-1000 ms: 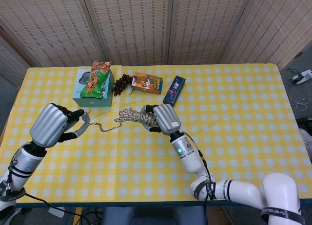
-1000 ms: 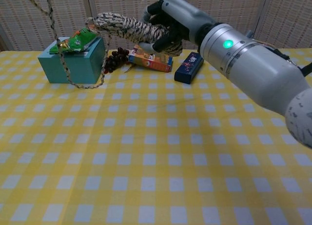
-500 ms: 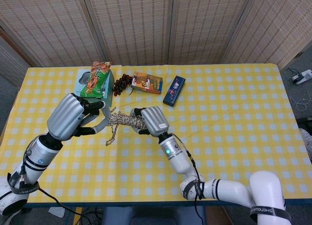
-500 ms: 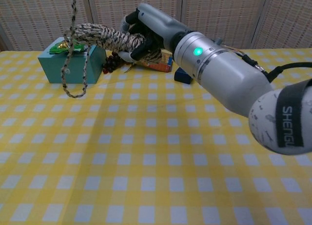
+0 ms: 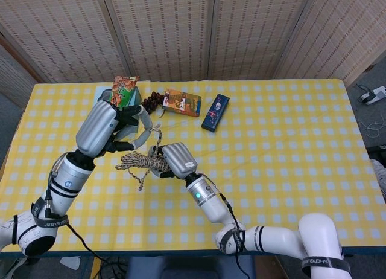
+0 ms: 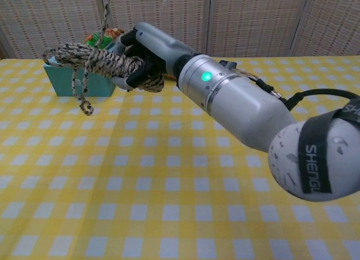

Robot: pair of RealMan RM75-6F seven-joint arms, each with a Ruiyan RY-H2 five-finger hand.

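Woven reed screens stood behind a counter (image 5: pixel 289 146) spread with a yellow-and-white checked cloth. Above its left half the right hand (image 5: pixel 175 160) held a coiled bundle of speckled rope (image 5: pixel 140 162) off the cloth, its fingers (image 6: pixel 142 74) wrapped around the coil's near end. The left hand (image 5: pixel 104 129) hung just beyond and to the left of that grip, its dark fingers (image 5: pixel 128 119) curled about a strand that ran up from the bundle; a short loose tail dangled below the coil. Judging from this, the rope was lifted and shared between both hands, yet it was not set down anywhere, and the loose end remained ungathered. Beyond the left fingers sat a teal box (image 6: pixel 79 83) with a snack packet (image 5: pixel 122 89) on top; farther right of them lay a dark bunch of grapes (image 5: pixel 154 99), an orange carton (image 5: pixel 182 102) and a dark blue box (image 5: pixel 215 112), all well apart from both hands.
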